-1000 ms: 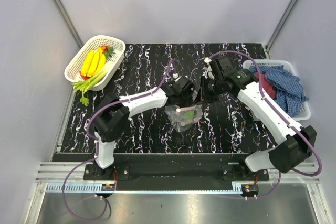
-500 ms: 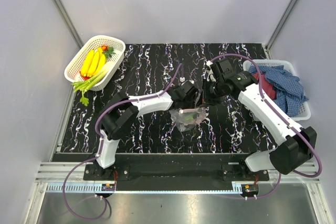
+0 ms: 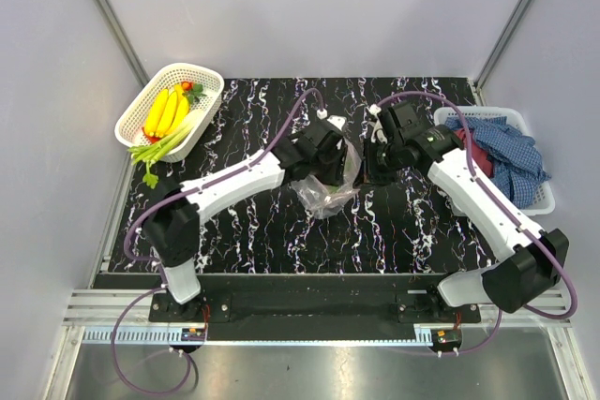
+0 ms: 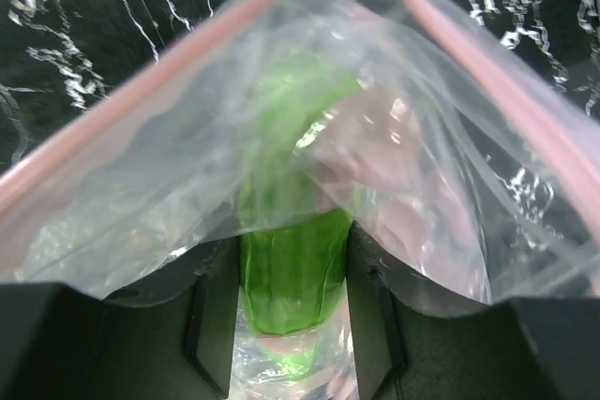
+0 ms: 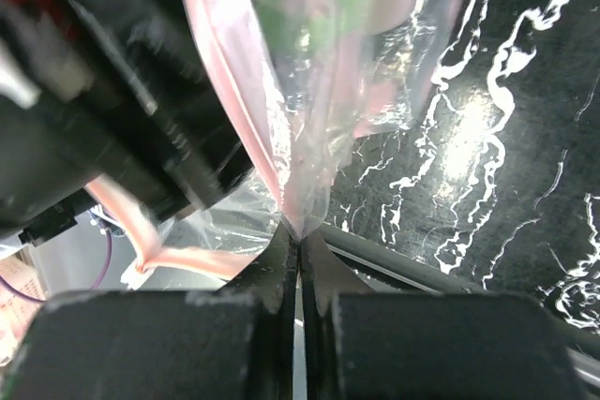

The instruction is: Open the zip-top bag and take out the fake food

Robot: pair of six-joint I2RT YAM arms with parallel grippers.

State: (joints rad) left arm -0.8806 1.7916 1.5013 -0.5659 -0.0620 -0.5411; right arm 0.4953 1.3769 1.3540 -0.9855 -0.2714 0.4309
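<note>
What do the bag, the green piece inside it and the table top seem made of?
Zip-top bag: thin clear plastic film, glossy, crinkled, contents showing through. Green piece: probably moulded plastic, smooth with a slight sheen. Table top: black with white veins, marble-look; stone or printed laminate, cannot tell.

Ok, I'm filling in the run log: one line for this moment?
right fingers: shut on zip-top bag rim | left fingers: inside bag mouth, shut on green piece | green piece: not yet out
</note>
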